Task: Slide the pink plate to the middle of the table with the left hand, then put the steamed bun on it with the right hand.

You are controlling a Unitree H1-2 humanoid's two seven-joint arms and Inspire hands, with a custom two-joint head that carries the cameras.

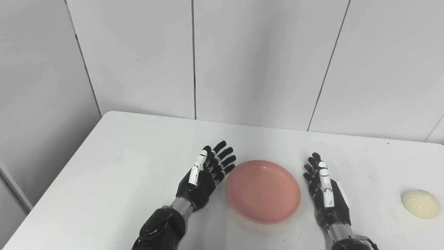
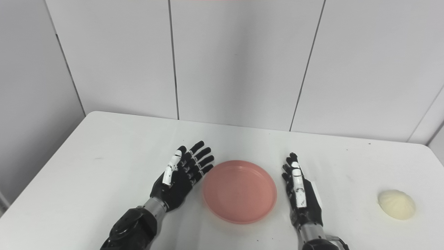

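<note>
Centrally, pink plate (image 1: pixel 263 191) between open hands

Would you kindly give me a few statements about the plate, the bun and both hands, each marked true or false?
1. The steamed bun lies on the pink plate. False: it sits on the table, far to the plate's right.
2. The left hand is open beside the plate's left edge. True.
3. The right hand holds the bun. False: it is open and empty, next to the plate.
4. The plate is empty. True.
</note>
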